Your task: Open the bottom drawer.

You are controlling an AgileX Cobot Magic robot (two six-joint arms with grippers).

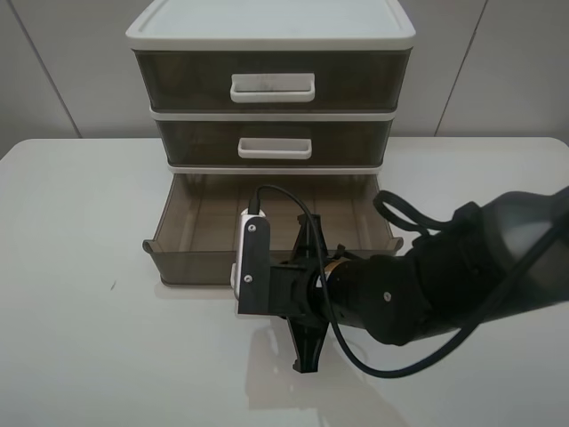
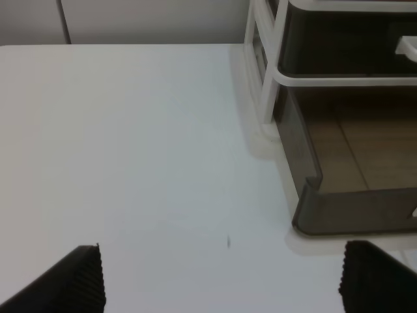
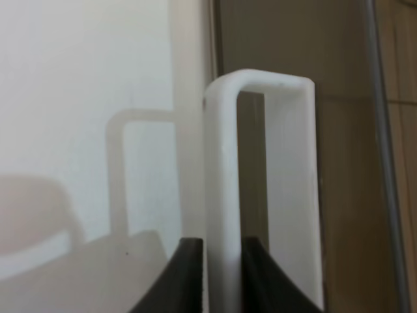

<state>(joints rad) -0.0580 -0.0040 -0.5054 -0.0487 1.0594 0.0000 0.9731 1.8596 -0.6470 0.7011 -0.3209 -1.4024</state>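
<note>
The bottom drawer (image 1: 191, 263), smoky brown plastic, stands pulled well out of the white-framed unit (image 1: 267, 31), and its inside looks empty. My right gripper (image 1: 274, 286) reaches across the middle to the drawer's front. In the right wrist view it (image 3: 220, 242) is shut on the white loop handle (image 3: 221, 163), one black finger on each side of the bar. In the exterior view the wrist hides most of the handle. The drawer's left front corner shows in the left wrist view (image 2: 365, 215). My left gripper (image 2: 220, 261) is open over bare table, left of the drawer.
The middle drawer (image 1: 271, 142) and top drawer (image 1: 271, 82) are closed in the unit. The white table (image 1: 80, 294) spreads to both sides and in front. A black cable (image 1: 293, 200) loops from the right wrist over the open drawer. A white wall stands behind.
</note>
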